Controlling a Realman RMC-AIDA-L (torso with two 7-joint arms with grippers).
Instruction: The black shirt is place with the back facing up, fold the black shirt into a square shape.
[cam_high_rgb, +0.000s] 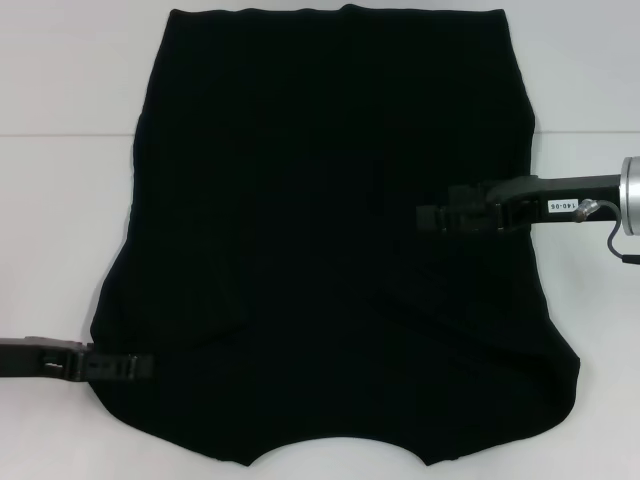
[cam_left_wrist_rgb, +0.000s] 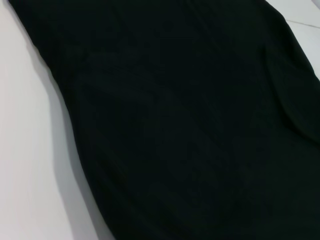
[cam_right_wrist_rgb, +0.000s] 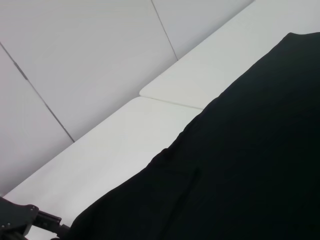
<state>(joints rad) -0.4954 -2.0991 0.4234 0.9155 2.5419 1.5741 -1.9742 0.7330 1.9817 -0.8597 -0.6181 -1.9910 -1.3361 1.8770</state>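
Only the head view shows the right gripper above the black shirt.

black shirt lies spread flat on table, filling its middle; left gripper at shirt's near-left edge, low over table; right gripper reaches in from right, over shirt's right half, farther back than left one

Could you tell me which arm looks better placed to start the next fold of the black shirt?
Probably the left. The left gripper sits at the near left edge of the black shirt, ready to take it. The right gripper hangs over the cloth's middle right, away from any edge.
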